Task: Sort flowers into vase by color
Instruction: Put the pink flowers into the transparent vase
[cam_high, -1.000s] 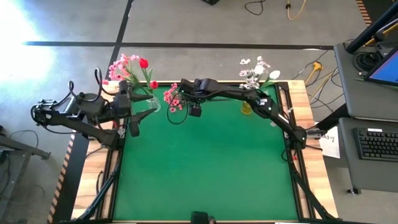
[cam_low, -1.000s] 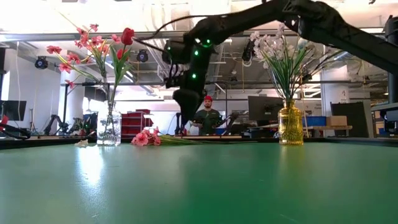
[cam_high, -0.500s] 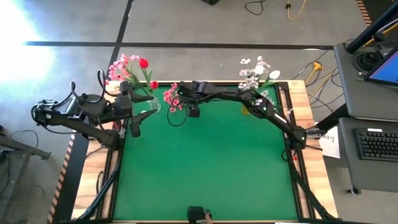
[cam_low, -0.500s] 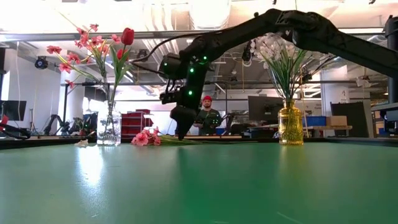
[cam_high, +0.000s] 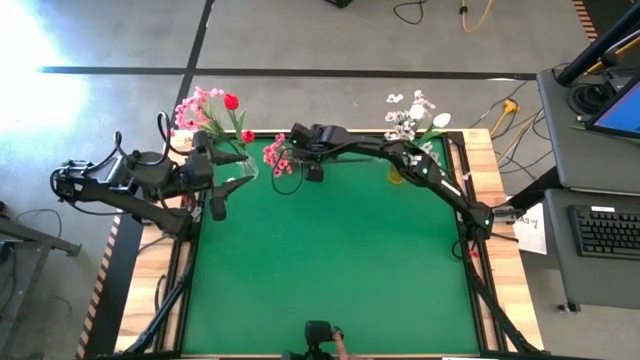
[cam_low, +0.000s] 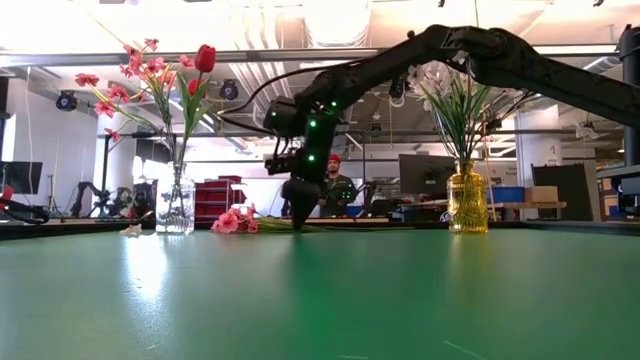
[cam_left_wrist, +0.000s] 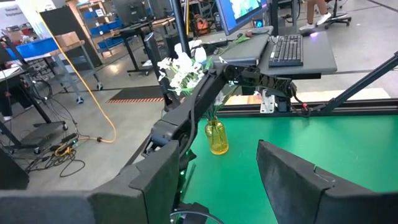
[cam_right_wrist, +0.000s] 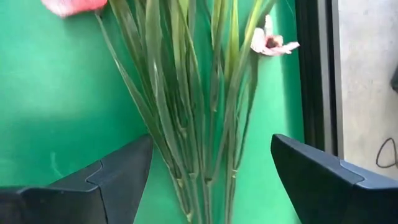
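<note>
A clear glass vase (cam_high: 240, 163) holding red and pink artificial flowers (cam_high: 205, 108) stands at the far left corner of the green-topped counter (cam_high: 330, 260). A small amber glass vase (cam_low: 466, 201) holding white artificial flowers (cam_high: 410, 115) stands at the far right corner. Between them, nearer the clear vase, a loose pink blossom spray (cam_high: 277, 157) lies flat on the counter. The right gripper (cam_low: 297, 210) hangs directly over its stems, jaws spread either side. The left gripper (cam_high: 213, 193) waits just beside the clear vase, at the left edge.

keyboard (cam_high: 609, 231) right of table | person (cam_low: 334, 187) behind | cable (cam_left_wrist: 84, 93)
</note>
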